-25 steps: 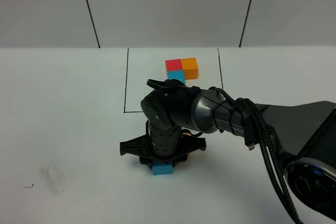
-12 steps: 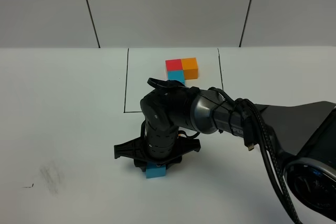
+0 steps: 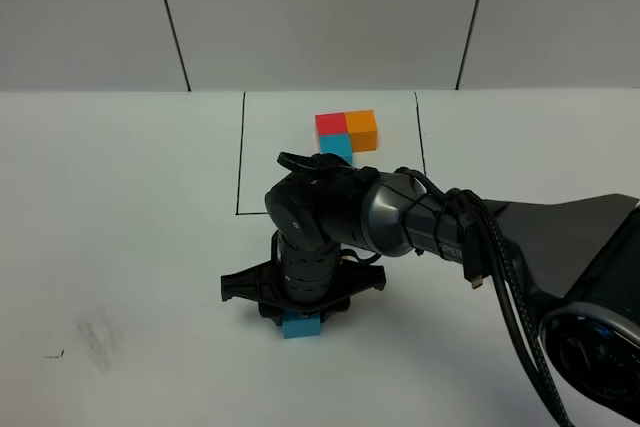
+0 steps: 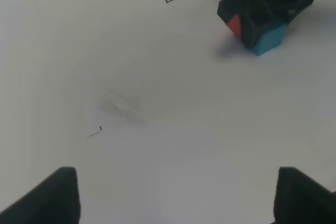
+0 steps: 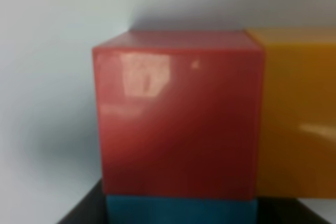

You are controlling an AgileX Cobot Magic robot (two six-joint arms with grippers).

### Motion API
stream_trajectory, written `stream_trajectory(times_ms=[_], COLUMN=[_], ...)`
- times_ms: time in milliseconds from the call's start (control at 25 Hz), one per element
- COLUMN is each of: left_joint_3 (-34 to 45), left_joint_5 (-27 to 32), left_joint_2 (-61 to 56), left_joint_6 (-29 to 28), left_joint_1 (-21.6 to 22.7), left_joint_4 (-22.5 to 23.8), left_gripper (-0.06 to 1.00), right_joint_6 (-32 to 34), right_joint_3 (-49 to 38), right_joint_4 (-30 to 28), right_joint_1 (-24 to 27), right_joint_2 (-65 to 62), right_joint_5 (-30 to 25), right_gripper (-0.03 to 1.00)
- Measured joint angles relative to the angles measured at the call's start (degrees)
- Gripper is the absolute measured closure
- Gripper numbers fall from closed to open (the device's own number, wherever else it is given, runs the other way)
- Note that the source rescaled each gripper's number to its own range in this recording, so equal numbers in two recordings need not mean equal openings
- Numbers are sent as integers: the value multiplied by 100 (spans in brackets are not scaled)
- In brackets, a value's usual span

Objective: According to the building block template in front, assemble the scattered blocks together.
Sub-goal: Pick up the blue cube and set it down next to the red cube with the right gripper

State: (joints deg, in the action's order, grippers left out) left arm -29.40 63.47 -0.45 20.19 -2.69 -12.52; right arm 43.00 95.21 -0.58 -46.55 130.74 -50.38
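Note:
The building block template (image 3: 345,133), a red, orange and blue trio, lies at the back inside a thin black rectangle. My right gripper (image 3: 302,311) reaches across the middle, pointing down, shut on the light blue block (image 3: 301,326) on the table. In the right wrist view the blue block (image 5: 181,211) touches the red block (image 5: 178,129), with the orange block (image 5: 294,114) flush beside the red. The exterior view hides the red and orange blocks under the wrist. My left gripper (image 4: 181,195) is open over bare table, looking toward the red block (image 4: 234,24) and blue block (image 4: 270,38).
The black rectangle's line (image 3: 240,157) runs just behind the right wrist. A faint grey smudge (image 3: 95,332) and a small black mark (image 3: 52,354) sit on the white table at the near left. The right arm's cables (image 3: 510,287) trail to the right.
The right gripper has shifted slightly left with the light blue block and turned a little. The left gripper shows no earlier frame.

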Motion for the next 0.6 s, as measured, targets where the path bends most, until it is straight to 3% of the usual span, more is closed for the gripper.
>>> stream_trajectory(times_ms=[600], left_joint_3=[0], left_joint_5=[0], left_joint_2=[0], left_joint_6=[0], left_joint_1=[0], left_joint_4=[25], left_gripper=[9], right_joint_6=[-93], right_joint_3=[0], right_joint_4=[22], right_joint_1=[0], right_joint_2=[0], right_joint_5=[-46], right_gripper=[78])
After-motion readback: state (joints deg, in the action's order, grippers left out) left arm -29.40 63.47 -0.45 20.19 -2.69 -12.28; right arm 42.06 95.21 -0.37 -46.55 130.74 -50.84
